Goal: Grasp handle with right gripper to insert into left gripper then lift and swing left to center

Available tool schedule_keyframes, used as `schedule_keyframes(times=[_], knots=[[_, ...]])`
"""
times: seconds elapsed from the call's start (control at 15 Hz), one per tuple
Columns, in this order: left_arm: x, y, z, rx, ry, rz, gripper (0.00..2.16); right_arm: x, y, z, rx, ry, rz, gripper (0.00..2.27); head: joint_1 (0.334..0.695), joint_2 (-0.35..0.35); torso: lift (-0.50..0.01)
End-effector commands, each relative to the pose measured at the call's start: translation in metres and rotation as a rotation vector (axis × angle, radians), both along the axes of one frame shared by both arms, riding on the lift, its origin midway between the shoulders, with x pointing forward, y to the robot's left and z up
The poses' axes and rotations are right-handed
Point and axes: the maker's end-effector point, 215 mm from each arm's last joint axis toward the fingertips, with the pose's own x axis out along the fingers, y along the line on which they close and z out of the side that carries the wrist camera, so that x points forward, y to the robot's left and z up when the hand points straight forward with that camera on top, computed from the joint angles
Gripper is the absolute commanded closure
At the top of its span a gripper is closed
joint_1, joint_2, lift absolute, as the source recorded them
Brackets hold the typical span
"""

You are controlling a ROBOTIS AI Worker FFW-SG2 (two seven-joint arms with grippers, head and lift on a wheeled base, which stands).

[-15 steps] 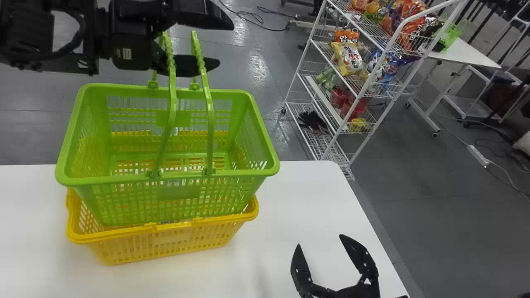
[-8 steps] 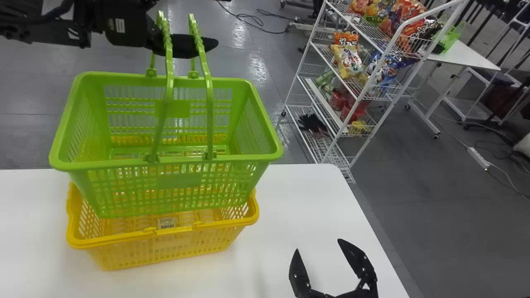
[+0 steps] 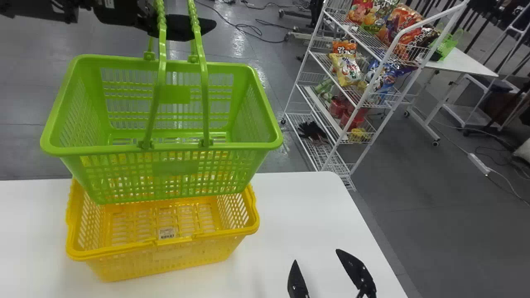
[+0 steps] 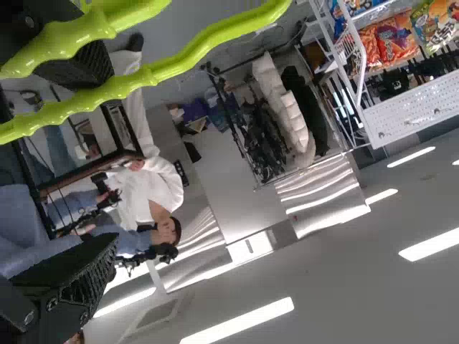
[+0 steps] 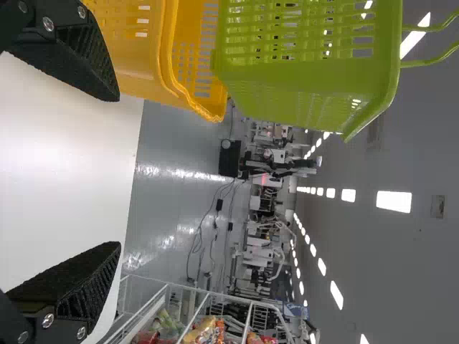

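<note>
Rising on the left arm, the bright green plastic basket with slotted walls (image 3: pixel 176 167) now sits higher over the yellow plastic basket (image 3: pixel 165 258) than in the earlier frames. A second ago its lower part was well down inside the yellow one; at this moment far more of the yellow interior shows, down to its slotted bottom and a small printed label (image 3: pixel 167 233). Whether the green bottom is fully clear of the yellow rim, I cannot tell.

The left gripper (image 3: pixel 188 28) has climbed toward the top edge of the head view, carrying the basket by its two raised, wavy-topped green handles (image 3: pixel 205 95). In the left wrist view its black fingers (image 4: pixel 86 279) stand wide apart, unclosed; both handles cross close to one finger, well away from the other, so the basket hangs from the gripper without being pinched.

Over the white desk (image 3: pixel 285 215), to the right of the baskets, the right gripper (image 3: pixel 316 256) waits with its fingers spread widely and nothing between them. Desk, yellow basket and right gripper all lie lower in the head view than a second ago, as the view itself has shifted. Beyond the desk stands a white wire rack (image 3: pixel 430 19) stocked with colourful snack bags (image 3: pixel 348 70).
</note>
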Motion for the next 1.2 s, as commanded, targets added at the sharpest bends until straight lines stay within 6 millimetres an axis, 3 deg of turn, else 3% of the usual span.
schedule_keyframes(times=[0.0, 0.13, 0.2, 0.27, 0.33, 0.6, 0.8, 0.93, 1.13], knots=[[0.001, 0.002, 0.002, 0.008, 0.007, 0.002, 0.86, 0.000, 0.002, 0.000, 0.004, 0.000, 0.002, 0.08, 0.643, -0.350, -0.093], [0.002, 0.003, 0.004, 0.011, 0.017, 0.001, 1.35, 0.000, 0.005, 0.000, 0.006, 0.000, 0.005, 0.08, 0.642, -0.350, -0.093], [0.002, 0.004, 0.007, 0.014, 0.009, 0.000, 1.38, 0.000, 0.005, 0.000, 0.006, 0.000, 0.005, 0.08, 0.642, -0.350, -0.093], [0.001, 0.004, 0.007, 0.021, 0.006, -0.002, 1.84, 0.000, 0.005, -0.001, 0.007, 0.000, 0.006, 0.08, 0.642, -0.350, -0.093], [0.000, 0.004, 0.007, 0.027, 0.005, -0.004, 1.97, 0.000, 0.006, -0.001, 0.009, 0.000, 0.005, 0.08, 0.640, -0.350, -0.093], [-0.003, 0.005, 0.008, 0.047, 0.000, -0.018, 1.97, 0.000, 0.005, -0.001, 0.007, 0.000, 0.006, 0.08, 0.640, -0.350, -0.093], [-0.002, 0.026, 0.005, 0.087, -0.005, -0.012, 1.97, 0.000, 0.005, -0.001, 0.007, 0.000, 0.006, 0.08, 0.641, -0.350, -0.093], [0.007, 0.057, -0.002, 0.129, -0.009, 0.027, 1.97, 0.000, 0.005, -0.001, 0.007, 0.000, 0.006, 0.08, 0.644, -0.348, -0.093], [0.026, 0.132, -0.006, 0.187, -0.014, 0.140, 1.97, 0.000, 0.004, -0.001, 0.006, 0.003, 0.006, 0.08, 0.652, -0.290, -0.093]])
